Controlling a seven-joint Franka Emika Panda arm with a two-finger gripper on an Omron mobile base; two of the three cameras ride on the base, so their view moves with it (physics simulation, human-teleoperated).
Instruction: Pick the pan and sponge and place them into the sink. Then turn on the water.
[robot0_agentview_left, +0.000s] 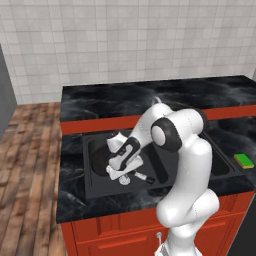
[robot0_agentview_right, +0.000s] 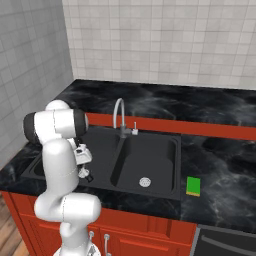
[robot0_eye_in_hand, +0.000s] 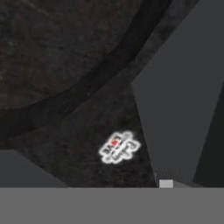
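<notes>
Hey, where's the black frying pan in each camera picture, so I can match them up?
Left base view: the pan lies centre-left, in the sink's left basin.
Right base view: lower left, mostly hidden behind the arm; what looks like its handle end pokes out.
Hand view: its round rim curves across the upper left.
Shared landmark: the black left basin around it.

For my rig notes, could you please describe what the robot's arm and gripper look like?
The arm is glossy white, built of rounded tubular segments with dark grey round caps at the joints. The gripper has a white blocky hand with black panels and short dark jaws. No cables or markings can be made out.
</notes>
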